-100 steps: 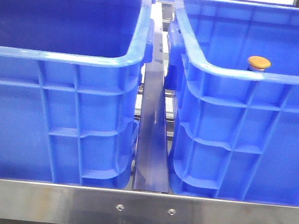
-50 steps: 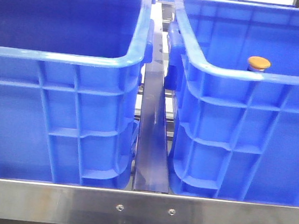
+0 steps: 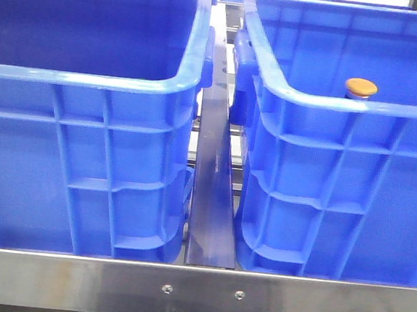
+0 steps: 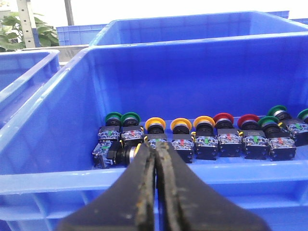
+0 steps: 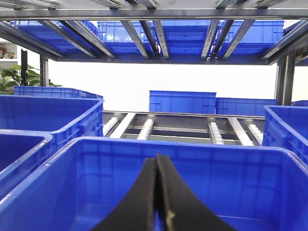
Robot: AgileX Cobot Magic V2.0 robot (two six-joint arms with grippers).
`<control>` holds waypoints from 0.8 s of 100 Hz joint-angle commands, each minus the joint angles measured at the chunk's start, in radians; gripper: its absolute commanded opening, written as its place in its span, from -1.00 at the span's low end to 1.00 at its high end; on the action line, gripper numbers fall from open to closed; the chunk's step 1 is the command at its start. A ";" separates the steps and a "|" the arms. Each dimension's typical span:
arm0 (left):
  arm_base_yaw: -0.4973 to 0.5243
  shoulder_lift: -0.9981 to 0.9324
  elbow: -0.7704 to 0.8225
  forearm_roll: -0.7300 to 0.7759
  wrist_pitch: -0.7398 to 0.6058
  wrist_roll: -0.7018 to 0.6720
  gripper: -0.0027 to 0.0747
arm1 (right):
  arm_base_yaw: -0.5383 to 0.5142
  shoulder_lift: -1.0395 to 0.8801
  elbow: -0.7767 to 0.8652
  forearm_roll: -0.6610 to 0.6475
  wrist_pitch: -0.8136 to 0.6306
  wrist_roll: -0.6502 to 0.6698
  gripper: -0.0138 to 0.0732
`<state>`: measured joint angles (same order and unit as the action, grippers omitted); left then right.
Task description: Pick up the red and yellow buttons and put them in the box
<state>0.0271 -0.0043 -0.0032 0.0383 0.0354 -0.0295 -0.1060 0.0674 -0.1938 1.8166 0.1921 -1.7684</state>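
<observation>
Carrier is a steel rack: a brushed metal front rail [image 3: 193, 293] with two screws runs across the near edge, and a flat metal divider strip [image 3: 212, 194] runs back from it. Two big blue crates sit directly on it, the left crate [image 3: 79, 164] and the right crate [image 3: 340, 193], one on each side of the strip, near walls right behind the rail. The right wrist view shows roller tracks [image 5: 211, 130] further back with more blue crates [image 5: 183, 102] on them.
</observation>
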 commanded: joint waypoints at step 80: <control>0.002 -0.033 0.049 -0.008 -0.085 -0.009 -0.98 | -0.005 0.013 -0.022 -0.285 -0.108 0.291 -0.84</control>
<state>0.0271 -0.0043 -0.0032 0.0383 0.0332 -0.0295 -0.1060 0.0674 -0.1938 1.7571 0.0577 -1.6906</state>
